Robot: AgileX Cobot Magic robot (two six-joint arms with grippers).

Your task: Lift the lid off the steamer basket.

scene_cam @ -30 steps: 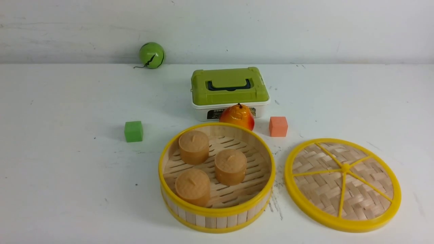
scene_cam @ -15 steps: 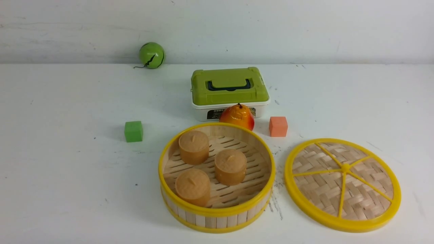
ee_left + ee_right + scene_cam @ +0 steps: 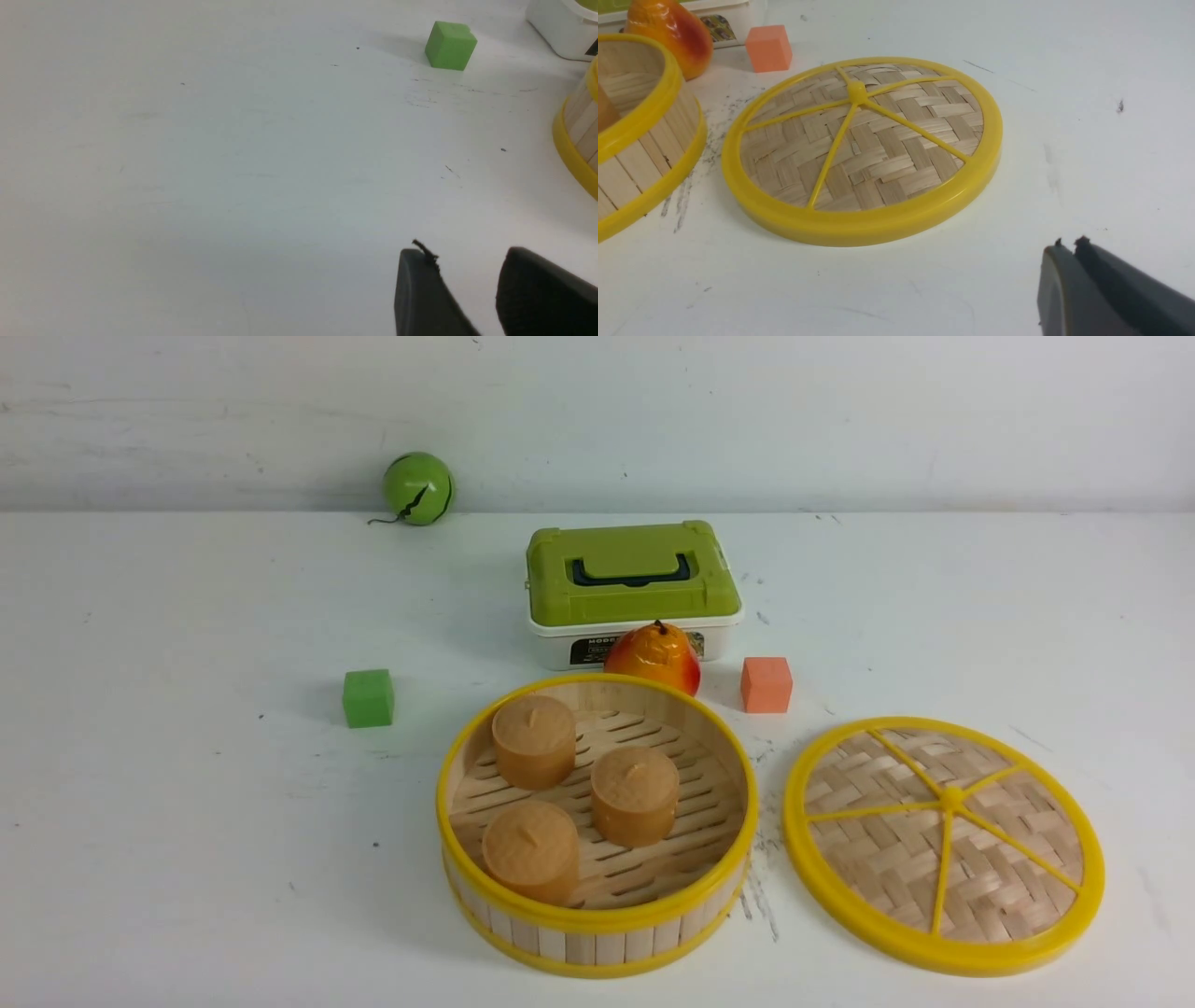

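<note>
The lid (image 3: pixel 943 845) lies flat on the table to the right of the steamer basket (image 3: pixel 597 929), apart from it; it also shows in the right wrist view (image 3: pixel 859 149). The steamer basket stands open with three tan cylinders (image 3: pixel 635 795) inside. Its wall shows in the right wrist view (image 3: pixel 640 158) and in the left wrist view (image 3: pixel 577 140). Neither gripper shows in the front view. My left gripper (image 3: pixel 467 256) is open and empty above bare table, left of the basket. My right gripper (image 3: pixel 1069 245) is shut and empty, near the lid's edge.
A green-lidded white box (image 3: pixel 630 588) stands behind the basket, with an orange-red pear (image 3: pixel 653 658) in front of it. An orange cube (image 3: pixel 766 684) lies right of the pear, a green cube (image 3: pixel 368 697) to the left. A green ball (image 3: pixel 417 487) sits by the back wall.
</note>
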